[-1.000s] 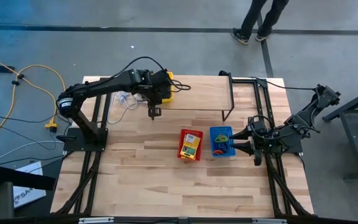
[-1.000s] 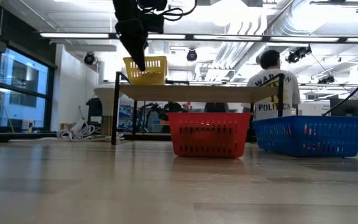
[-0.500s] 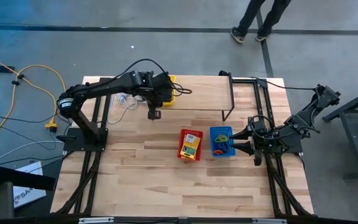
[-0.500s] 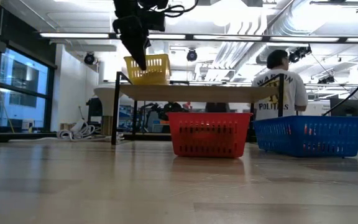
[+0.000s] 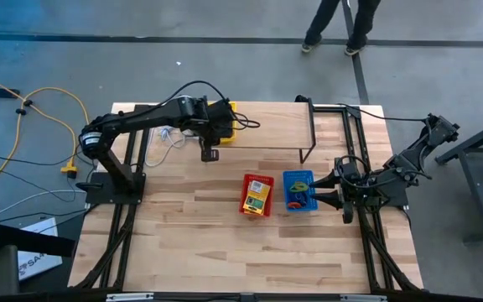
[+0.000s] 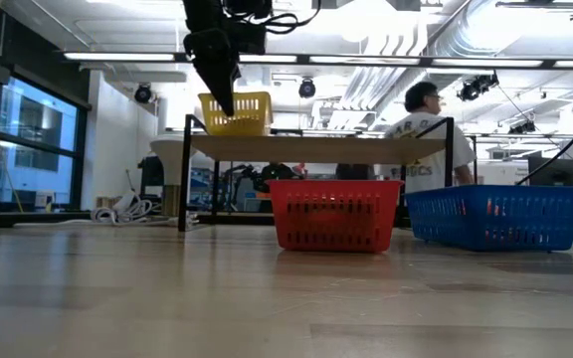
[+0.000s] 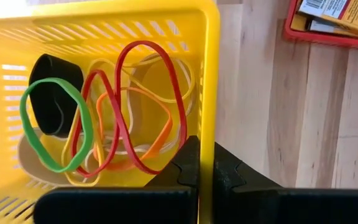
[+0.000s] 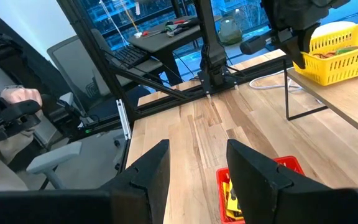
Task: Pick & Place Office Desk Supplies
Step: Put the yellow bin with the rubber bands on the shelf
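Resting on a raised wooden shelf (image 5: 262,134) with thin black metal legs, a yellow plastic basket (image 7: 104,25) with slotted lattice walls holds a loose tangle of rubber bands (image 7: 129,118): thin loops in red, orange, yellow and green, lying over one another beside a black rounded band on the basket floor. The left end effector (image 5: 210,154) hangs just off the shelf's front edge, next to the basket, with its two dark fingers (image 7: 194,165) pressed together on the basket's thin rim between them; in the left wrist view they sit against the basket's yellow rim.

On the pale wood-plank tabletop (image 5: 199,243) below stand two more lattice-walled plastic baskets side by side, just apart: a red basket (image 5: 257,195) containing flat yellow-and-green card boxes (image 5: 257,201), and a blue basket (image 5: 299,191) containing small bright-coloured rings (image 5: 298,200). From table height both show as low rectangular tubs with vertical slots.

The right end effector (image 5: 320,200) hangs high above the right edge of the blue basket, its blocky dark fingers (image 8: 148,171) standing well apart with nothing held.

A coiled white cable (image 5: 168,134) lies on the tabletop near the shelf's left end. A person in a white printed shirt (image 6: 421,139) stands in the room beyond.
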### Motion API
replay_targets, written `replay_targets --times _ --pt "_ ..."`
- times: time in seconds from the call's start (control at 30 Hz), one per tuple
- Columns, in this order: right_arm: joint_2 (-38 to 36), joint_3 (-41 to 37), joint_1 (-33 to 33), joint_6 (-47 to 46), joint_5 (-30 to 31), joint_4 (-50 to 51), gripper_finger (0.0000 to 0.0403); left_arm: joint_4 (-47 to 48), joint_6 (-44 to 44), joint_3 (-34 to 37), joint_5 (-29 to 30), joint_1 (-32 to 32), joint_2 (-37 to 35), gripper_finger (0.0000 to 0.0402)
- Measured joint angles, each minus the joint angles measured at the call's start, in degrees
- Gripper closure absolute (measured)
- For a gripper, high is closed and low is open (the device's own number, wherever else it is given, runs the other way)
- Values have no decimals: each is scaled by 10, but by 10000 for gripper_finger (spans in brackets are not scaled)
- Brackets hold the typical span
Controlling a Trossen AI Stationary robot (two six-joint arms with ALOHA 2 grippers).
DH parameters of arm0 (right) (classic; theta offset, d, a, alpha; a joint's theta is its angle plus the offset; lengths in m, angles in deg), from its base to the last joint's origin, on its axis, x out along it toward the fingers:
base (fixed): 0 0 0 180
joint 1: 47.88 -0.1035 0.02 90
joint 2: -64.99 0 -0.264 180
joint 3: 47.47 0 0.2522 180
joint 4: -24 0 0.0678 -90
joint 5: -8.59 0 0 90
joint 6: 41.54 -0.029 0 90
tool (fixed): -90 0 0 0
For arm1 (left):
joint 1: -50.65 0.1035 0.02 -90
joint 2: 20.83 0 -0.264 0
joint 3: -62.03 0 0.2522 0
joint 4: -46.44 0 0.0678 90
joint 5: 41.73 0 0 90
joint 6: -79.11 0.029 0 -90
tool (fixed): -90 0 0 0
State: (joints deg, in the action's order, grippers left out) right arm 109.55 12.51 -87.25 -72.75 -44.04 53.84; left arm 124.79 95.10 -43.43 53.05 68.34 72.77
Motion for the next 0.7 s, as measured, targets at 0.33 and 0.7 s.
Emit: replay_targets --times 0.33,0.7 --pt "0 0 0 0 0 0 256 1 -2 0 0 -3 0 385" --pt "0 0 0 0 0 0 256 1 -6 0 0 -3 0 327"
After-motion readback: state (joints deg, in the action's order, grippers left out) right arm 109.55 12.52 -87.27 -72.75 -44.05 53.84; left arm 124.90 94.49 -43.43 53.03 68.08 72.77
